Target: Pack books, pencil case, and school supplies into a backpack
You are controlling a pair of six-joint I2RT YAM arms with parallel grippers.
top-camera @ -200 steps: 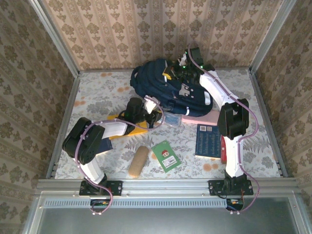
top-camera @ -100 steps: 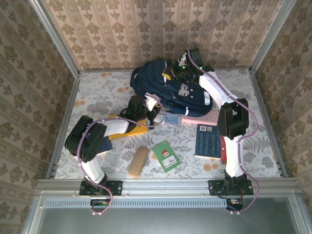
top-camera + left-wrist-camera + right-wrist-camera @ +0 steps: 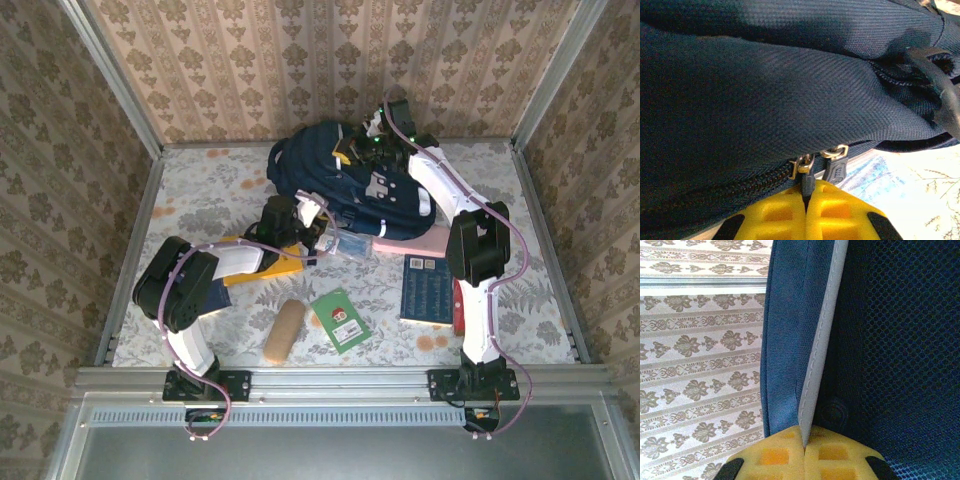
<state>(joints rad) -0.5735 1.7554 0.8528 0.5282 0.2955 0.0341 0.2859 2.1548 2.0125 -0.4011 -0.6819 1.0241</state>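
Patterned wallpaper walls in the floral desk (image 3: 200,190) on three sides.

1. Nearest the arm bases we find the tan roll (image 3: 284,331), the green book (image 3: 340,320) and a navy book (image 3: 427,290), all lying flat and untouched.
2. Further in lie the yellow book (image 3: 262,268), partly under the left arm, the blue-and-white packet (image 3: 352,246) and the pink box (image 3: 415,241), the last two against the near side of the backpack (image 3: 340,185).
3. The left pincer (image 3: 806,197) is fully closed, its pads meeting on a zipper pull (image 3: 805,167) at the near edge of the backpack. A second pull (image 3: 835,162) hangs free just beside it.
4. The zipper track (image 3: 740,187) runs sideways across the left wrist view, leading left from the pinched pull. We judge that the coming move draws the pull along this axis to open the bag.
5. At the far end, the right pincer (image 3: 804,440) is also fully closed, clamping a grey-white strip (image 3: 822,340) of the backpack fabric. We judge that it braces the bag.
6. None of the items listed is packed yet. The left arm is the nearer one to the zipper.
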